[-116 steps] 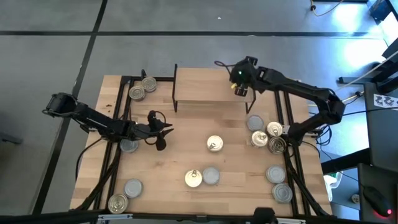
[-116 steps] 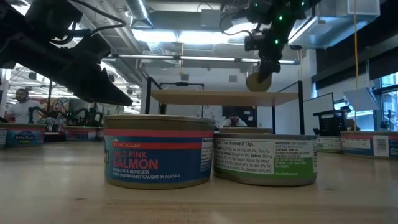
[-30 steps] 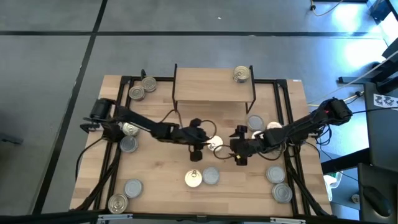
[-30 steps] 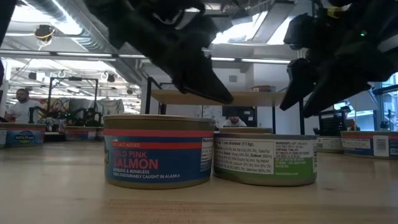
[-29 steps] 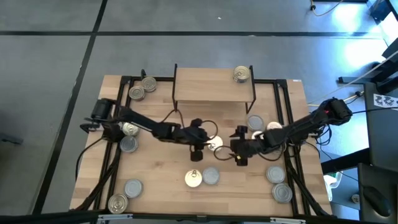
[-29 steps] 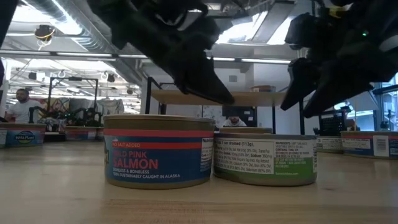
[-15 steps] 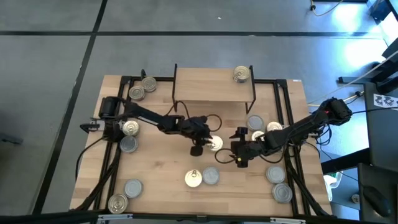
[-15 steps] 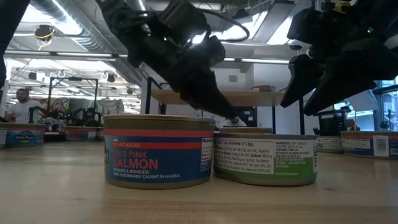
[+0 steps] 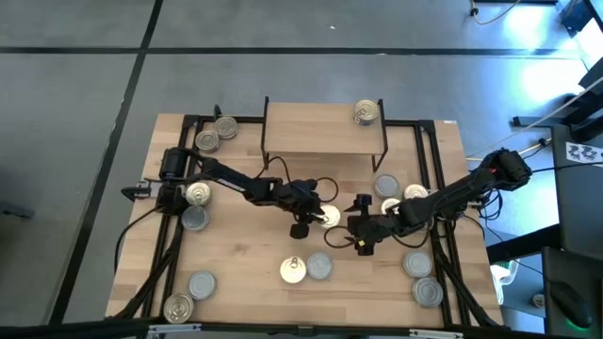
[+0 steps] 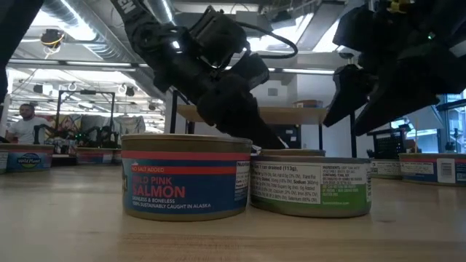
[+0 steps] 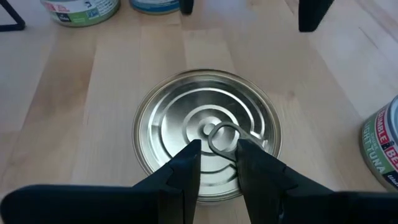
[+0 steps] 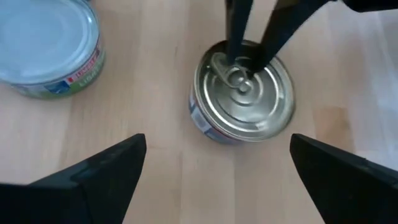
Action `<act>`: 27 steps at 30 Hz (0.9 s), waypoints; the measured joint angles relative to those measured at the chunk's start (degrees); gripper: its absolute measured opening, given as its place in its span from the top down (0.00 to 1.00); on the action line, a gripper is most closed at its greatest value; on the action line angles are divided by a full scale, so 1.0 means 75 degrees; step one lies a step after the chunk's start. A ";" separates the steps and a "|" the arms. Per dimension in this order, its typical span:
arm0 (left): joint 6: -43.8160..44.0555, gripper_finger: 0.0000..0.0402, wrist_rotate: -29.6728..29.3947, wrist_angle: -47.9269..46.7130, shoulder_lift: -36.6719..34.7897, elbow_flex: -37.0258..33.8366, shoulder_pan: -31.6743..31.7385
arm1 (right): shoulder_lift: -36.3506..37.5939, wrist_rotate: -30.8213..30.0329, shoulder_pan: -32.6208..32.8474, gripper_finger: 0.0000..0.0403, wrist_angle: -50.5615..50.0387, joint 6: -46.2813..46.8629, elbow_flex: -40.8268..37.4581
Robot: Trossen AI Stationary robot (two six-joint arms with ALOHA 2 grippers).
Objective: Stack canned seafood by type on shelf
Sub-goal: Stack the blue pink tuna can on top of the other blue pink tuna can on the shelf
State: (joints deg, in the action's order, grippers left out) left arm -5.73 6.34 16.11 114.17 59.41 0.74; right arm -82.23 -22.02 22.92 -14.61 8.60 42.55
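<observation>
A silver-topped tin [image 11: 208,134] with a pull ring [image 11: 224,138] stands at mid-table [image 9: 326,219]. My left gripper [image 11: 217,158] hovers at its top, open by a narrow gap, one fingertip on either side of the ring; the right wrist view shows these fingers [image 12: 236,43] slanting down onto the tin [image 12: 245,93]. My right gripper [image 9: 362,228] waits wide open just right of the tin, with nothing between its fingers [image 12: 106,168]. The shelf [image 9: 325,132] stands at the far edge with one tin [image 9: 365,113] on its right end. My left gripper's fingertips [image 11: 186,163] stand over the tin's top beside the pull ring [image 11: 231,144], slanting down from the table's left. I cannot tell whether they touch the lid or the ring. The tin rests flat on the table.
Two tins [image 9: 306,268] lie near the front centre; they fill the low view as a salmon tin [image 10: 187,177] and a green-label tin [image 10: 312,185]. More tins sit along the left [image 9: 196,207], far left [image 9: 217,134], front left [image 9: 190,296] and right [image 9: 415,202] sides.
My left gripper has gone down and toward the table's right, onto the mid-table tin, tipping a little further downward. Its finger gap has stayed the same. The tin has moved slightly to the right.
</observation>
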 joint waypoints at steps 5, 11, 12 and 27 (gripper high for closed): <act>0.0264 0.75 0.0168 0.1119 0.0012 -0.0599 0.0134 | -0.0590 -0.0198 0.0000 0.01 0.0831 -0.0977 0.0000; 0.0735 0.75 0.0369 0.1995 0.0008 -0.1168 0.0380 | -0.1220 -0.0962 -0.0009 0.01 0.1673 -0.2538 0.0003; 0.0789 0.75 0.0381 0.2110 0.0011 -0.1225 0.0406 | -0.1327 -0.1072 -0.0009 0.01 0.1849 -0.2785 0.0003; 0.0975 0.75 0.0750 0.2289 0.0027 -0.1272 0.0634 | -0.2446 -0.2393 -0.0053 0.01 0.2471 -0.5098 0.0014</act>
State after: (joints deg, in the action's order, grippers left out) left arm 1.58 11.97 33.27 114.37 49.87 5.50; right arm -100.57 -39.97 22.52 3.92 -29.63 42.65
